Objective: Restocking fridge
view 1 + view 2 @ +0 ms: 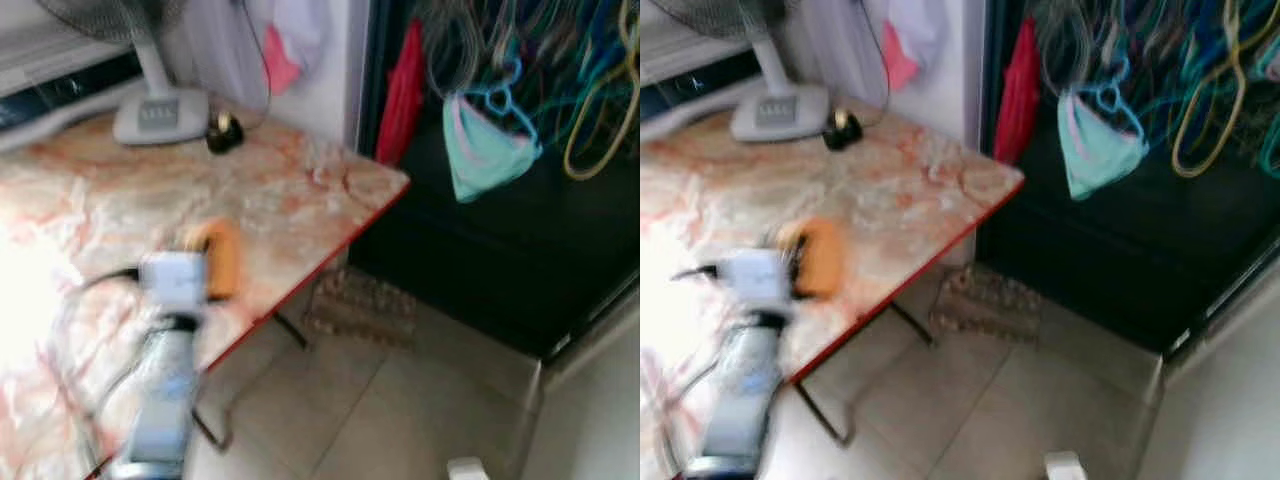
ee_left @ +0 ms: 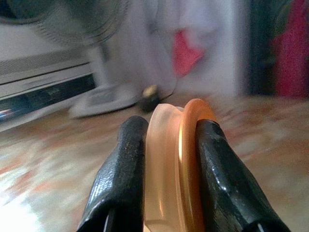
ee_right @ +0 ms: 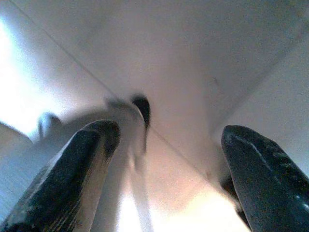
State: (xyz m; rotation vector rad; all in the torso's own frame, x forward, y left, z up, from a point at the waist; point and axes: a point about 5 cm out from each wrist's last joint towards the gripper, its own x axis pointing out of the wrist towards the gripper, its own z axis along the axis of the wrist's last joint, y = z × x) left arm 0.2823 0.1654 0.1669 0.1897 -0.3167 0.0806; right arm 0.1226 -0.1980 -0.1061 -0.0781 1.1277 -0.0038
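Blurred head views over a marble-patterned desk (image 1: 300, 190), glossy, veined in pink and orange, edged in red along its right side, on thin dark metal legs. At the near left, silver left arm reaching across the desk top, left pincer (image 2: 166, 145) clamped on a round orange lid-like thing (image 1: 222, 258); seen from above as a rounded orange blob just beyond the pale wrist block, hovering over or resting on the desk, cannot tell which. Much plainer from the left wrist: two matte black, leathery fingers (image 2: 120, 179) pressing either side of a smooth, translucent peach disc with a brighter orange rim, held on edge. At the far left of the desk, grey fan base (image 1: 160, 112) with a slim upright post, and beside it a small black and gold knob-like object (image 1: 224, 133) with a dark cord. Behind, white wall with pale cloth and a pink scrap (image 1: 281, 62) hanging. To the right, a dark recess hung with a red cloth (image 1: 403, 95), a mint-green garment (image 1: 485, 150) and tangled coloured wire hangers (image 1: 590, 90). On the pale tiled floor (image 1: 400, 410) under the desk corner, a brownish textured mat (image 1: 362, 308). From the right wrist, right pincer (image 3: 169, 159) spread wide, black fingertips well apart over smooth pale tiles crossed by thin joints, nothing held.
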